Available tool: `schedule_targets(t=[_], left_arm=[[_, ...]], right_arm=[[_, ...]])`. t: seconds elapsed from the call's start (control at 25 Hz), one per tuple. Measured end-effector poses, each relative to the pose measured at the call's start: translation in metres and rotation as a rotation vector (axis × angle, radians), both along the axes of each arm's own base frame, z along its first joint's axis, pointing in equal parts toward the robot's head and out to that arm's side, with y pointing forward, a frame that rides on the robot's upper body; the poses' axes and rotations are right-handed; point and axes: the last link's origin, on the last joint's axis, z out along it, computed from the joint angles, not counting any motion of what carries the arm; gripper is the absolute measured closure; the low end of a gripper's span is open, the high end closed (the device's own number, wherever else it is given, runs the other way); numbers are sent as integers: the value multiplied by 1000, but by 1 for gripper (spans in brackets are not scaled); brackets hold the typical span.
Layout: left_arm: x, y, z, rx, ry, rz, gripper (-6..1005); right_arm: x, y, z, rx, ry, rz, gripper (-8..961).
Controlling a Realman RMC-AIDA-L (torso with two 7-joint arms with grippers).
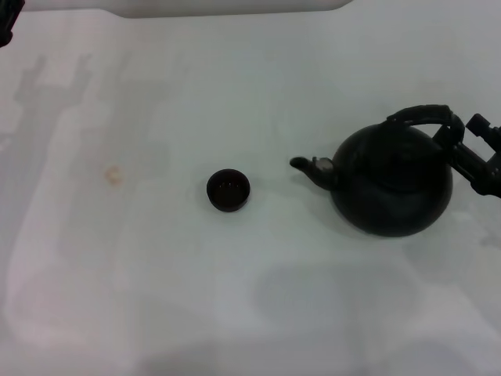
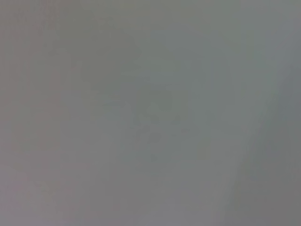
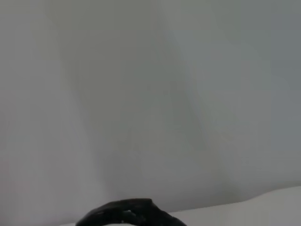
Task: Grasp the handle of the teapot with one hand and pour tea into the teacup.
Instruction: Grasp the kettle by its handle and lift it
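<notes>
The large round black teapot (image 1: 391, 184) stands on the white table at the right, its short spout (image 1: 309, 167) pointing left toward the teacup (image 1: 228, 190). That small black cup sits near the table's middle, well apart from the spout. The ribbed black handle (image 1: 423, 115) arches over the teapot's top, and a dark arc of it (image 3: 127, 213) shows in the right wrist view. My right gripper (image 1: 463, 145) is right at the handle's right end, coming in from the right edge. My left gripper (image 1: 8, 23) shows only as a dark bit in the far left corner.
The white table (image 1: 156, 274) has a faint brownish stain (image 1: 114, 175) to the left of the cup. A white raised edge (image 1: 235, 6) runs along the back. The left wrist view holds only a plain grey surface.
</notes>
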Motion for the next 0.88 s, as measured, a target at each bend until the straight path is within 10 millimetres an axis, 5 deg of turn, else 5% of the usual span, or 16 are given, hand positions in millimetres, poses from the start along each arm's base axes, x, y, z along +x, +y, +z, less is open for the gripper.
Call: schedule_targets(t=[0.68, 0.8, 0.88], left_arm=[[-3, -2, 0, -1, -1, 10, 241], [-4, -4, -1, -4, -1, 15, 241], [-5, -4, -1, -5, -1, 16, 241]], right_arm=[[-8, 3, -2, -14, -8, 52, 495], [-10, 4, -3, -27, -8, 66, 718], [-12, 4, -3, -25, -4, 76, 726]])
